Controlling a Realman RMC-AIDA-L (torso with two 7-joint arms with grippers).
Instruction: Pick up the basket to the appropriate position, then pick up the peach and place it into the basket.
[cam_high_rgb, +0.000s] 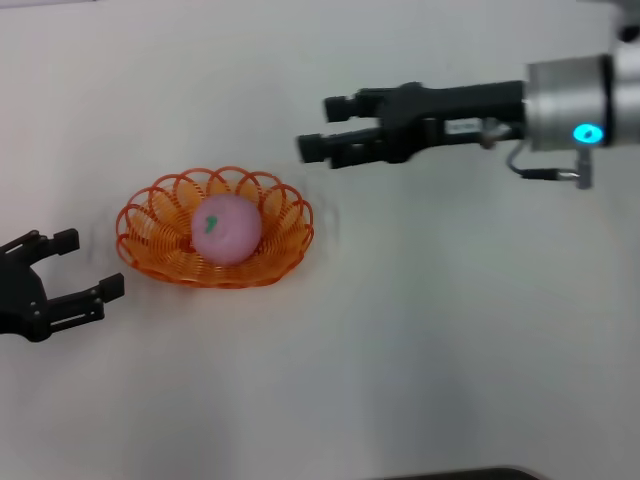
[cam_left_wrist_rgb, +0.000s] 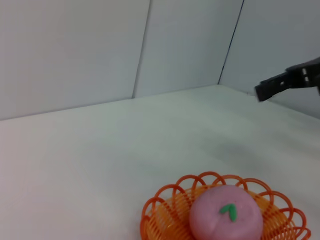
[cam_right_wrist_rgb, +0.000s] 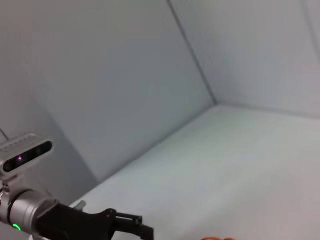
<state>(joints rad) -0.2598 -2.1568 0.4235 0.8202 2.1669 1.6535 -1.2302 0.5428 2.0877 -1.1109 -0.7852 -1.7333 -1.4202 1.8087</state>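
Observation:
The orange basket (cam_high_rgb: 155, 232) rests on the white table, left of centre. Inside it lies the pink peach (cam_high_rgb: 227, 229), green mark facing up. My left gripper (cam_high_rgb: 90, 263) sits low on the table just left of the basket, open and empty, not touching it. My right gripper (cam_high_rgb: 320, 126) hovers above the table behind and to the right of the basket, open, with nothing between its fingers. The left wrist view shows the basket (cam_left_wrist_rgb: 162, 210) with the peach (cam_left_wrist_rgb: 226, 217) in it, and the right gripper's fingers (cam_left_wrist_rgb: 272, 86) farther off.
White walls close off the table at the back and sides (cam_left_wrist_rgb: 150, 50). In the right wrist view the left arm (cam_right_wrist_rgb: 65, 220) reaches in along the table, and a sliver of the basket rim (cam_right_wrist_rgb: 215, 238) shows at the picture's edge.

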